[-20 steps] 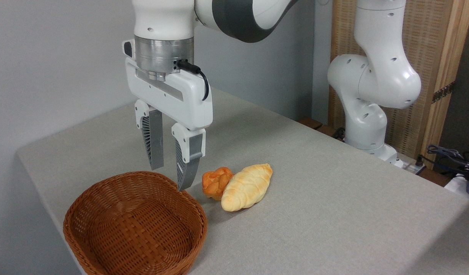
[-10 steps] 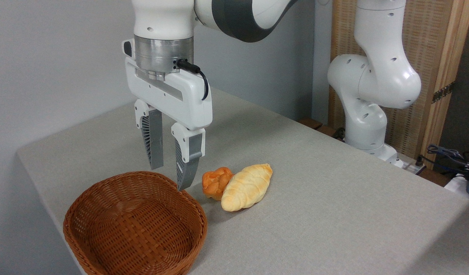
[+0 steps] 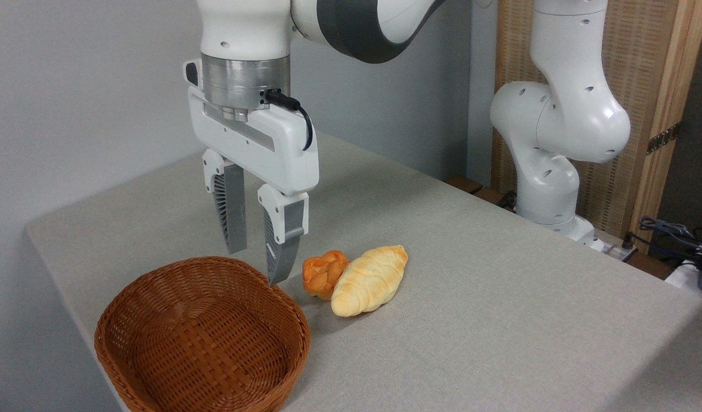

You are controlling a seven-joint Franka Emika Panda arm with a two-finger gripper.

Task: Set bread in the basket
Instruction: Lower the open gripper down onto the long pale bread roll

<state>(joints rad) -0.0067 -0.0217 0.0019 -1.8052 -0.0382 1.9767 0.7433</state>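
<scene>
Camera view from the front shows the gripper [image 3: 252, 268] hanging fingers-down above the far rim of the basket [image 3: 156, 286]; its two grey ribbed fingers [image 3: 231, 214] stand wide apart with nothing between them, clear of the wicker and of both rolls. That basket, a shallow round-cornered bowl of reddish-brown weave, sits at the near left of the grey worktop [image 3: 499, 297] and holds nothing; part of its lower edge is cut off by the frame. Just right of the basket lies the bread [image 3: 369, 280], a long pale-yellow roll with ridged segments and tapered ends, flat on the worktop and angled from near left to far right; a small round orange-brown knotted bun [image 3: 323, 273] touches its left side, between it and the basket rim. Behind, at right, the white arm's base [image 3: 551, 189] rises from the worktop's far edge; a wooden panel [image 3: 642, 114] stands beyond it.
</scene>
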